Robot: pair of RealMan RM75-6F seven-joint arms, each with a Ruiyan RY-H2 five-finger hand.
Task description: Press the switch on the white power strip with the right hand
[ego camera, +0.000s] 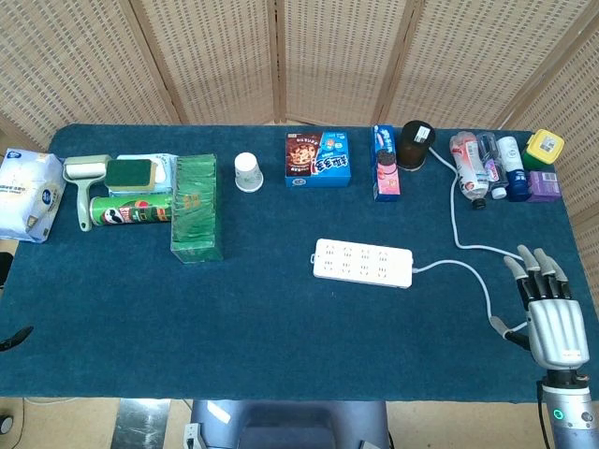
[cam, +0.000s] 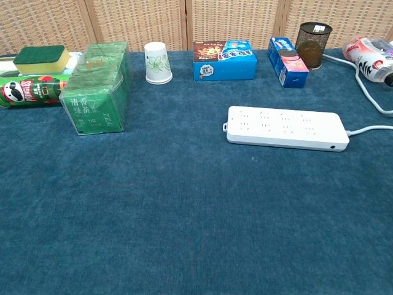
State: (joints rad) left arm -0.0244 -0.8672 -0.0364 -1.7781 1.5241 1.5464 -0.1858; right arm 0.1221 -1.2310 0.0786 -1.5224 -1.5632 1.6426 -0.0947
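Napped blue cloth [cam: 184, 215] — glossy oblong white power strip [cam: 286, 127].

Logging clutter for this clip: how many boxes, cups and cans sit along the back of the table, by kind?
Boxes: 3 – green tea box, blue cookie box, small blue snack box
Cups: 2 – white paper cup, dark mesh cup
Cans: 1 – green Pringles can
Total: 6

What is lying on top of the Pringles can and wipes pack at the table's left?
A green-topped yellow sponge lies there, overlapping the wipes pack above the Pringles can. Whatever the sponge covers of the pack cannot be seen.
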